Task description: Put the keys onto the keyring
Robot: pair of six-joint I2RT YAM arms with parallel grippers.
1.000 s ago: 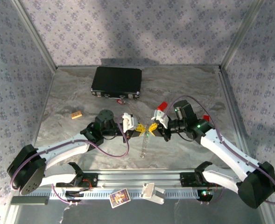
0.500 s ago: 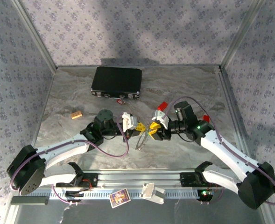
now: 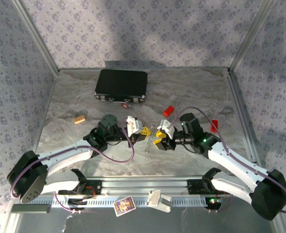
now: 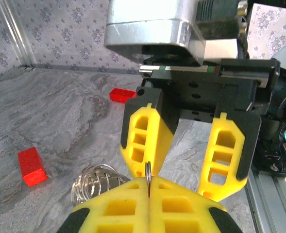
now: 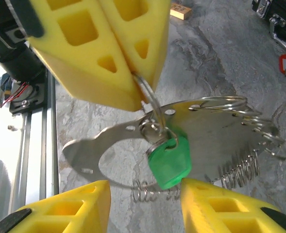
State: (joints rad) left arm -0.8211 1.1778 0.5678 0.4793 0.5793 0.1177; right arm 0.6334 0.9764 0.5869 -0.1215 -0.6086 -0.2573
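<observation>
The left fingers [image 4: 118, 208] are pressed fully together on the thin wire loop of the keyring [image 5: 206, 121]. They hold it up off the worktop [image 3: 75, 97], near the middle in front of both arms, so that its curved metal band and springy coils hang free below. The green key [image 5: 169, 158] hangs on that loop just under the pinch, so one of the two keys looks threaded on. The right fingers [image 4: 145, 136] face the left ones, partly open and holding nothing. From the right wrist they sit to either side of the dangling key and band, close to them but apparently not gripping. Pinching with one arm makes sense: it keeps the ring steady at a fixed angle and leaves the other arm free to fetch and thread. What looks like the red key [image 3: 126, 103] lies at the front edge of the black case [image 3: 121, 86], well apart from the ring, but I judge that closing the right fingers on the keyring comes next. A red block [image 3: 168, 110] lies just behind the right fingers and plays no part.
</observation>
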